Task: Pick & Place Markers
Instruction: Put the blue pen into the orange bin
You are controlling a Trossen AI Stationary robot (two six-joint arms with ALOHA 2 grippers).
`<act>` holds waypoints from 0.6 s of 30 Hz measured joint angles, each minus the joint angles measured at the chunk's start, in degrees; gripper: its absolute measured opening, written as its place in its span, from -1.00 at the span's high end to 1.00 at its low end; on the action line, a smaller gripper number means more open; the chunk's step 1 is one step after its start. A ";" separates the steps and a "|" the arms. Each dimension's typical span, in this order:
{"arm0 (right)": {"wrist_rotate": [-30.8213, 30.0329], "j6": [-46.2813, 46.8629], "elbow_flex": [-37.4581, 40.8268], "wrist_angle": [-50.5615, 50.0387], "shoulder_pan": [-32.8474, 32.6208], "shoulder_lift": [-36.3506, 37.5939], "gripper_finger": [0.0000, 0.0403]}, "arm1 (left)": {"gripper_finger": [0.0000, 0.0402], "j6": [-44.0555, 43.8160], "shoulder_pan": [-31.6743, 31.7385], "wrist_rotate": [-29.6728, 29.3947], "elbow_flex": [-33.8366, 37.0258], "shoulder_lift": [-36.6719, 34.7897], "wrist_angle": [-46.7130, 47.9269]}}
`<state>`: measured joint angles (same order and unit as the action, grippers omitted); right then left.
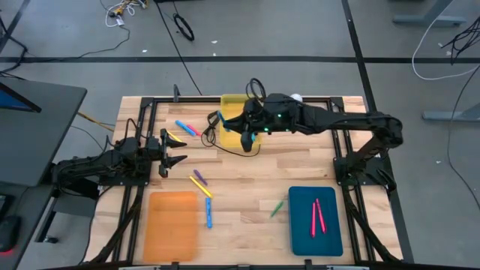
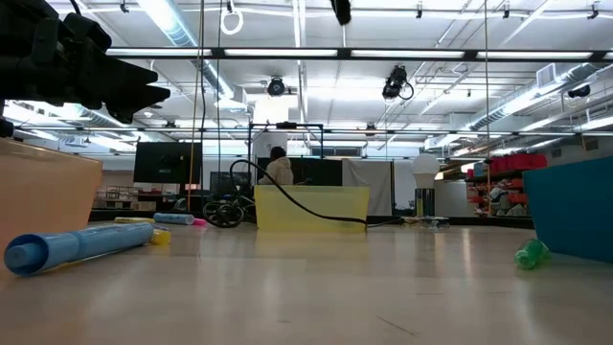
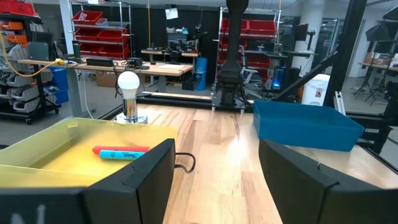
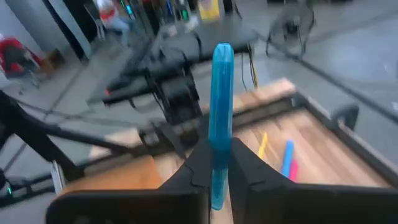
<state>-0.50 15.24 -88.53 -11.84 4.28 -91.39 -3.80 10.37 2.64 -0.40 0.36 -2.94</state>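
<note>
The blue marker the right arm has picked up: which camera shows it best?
The right wrist view. There the blue marker stands upright, pinched in the right gripper, filling the middle of the picture. In the high view the gripper over the yellow tray mostly hides it. The low and left wrist views do not show it held.

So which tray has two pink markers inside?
The teal tray, front right in the high view, holds both pink markers; the orange tray looks empty.

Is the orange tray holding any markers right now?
No. In the high view the orange tray is bare inside; the nearest markers, a blue marker and a yellow marker, lie on the table beside it.
</note>
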 joint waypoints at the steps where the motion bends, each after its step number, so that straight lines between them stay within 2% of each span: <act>1: -0.43 -0.32 -0.33 1.53 -0.44 0.04 0.92 | -0.19 0.00 0.00 0.01 -0.01 -0.02 -0.01; 18: -0.54 -3.73 -1.93 6.11 -6.45 0.39 0.92 | -0.19 0.01 0.00 0.01 -0.02 -0.02 0.00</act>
<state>-1.04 11.51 -90.46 -5.74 -2.17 -91.00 -3.79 10.37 2.66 -0.43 0.34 -2.94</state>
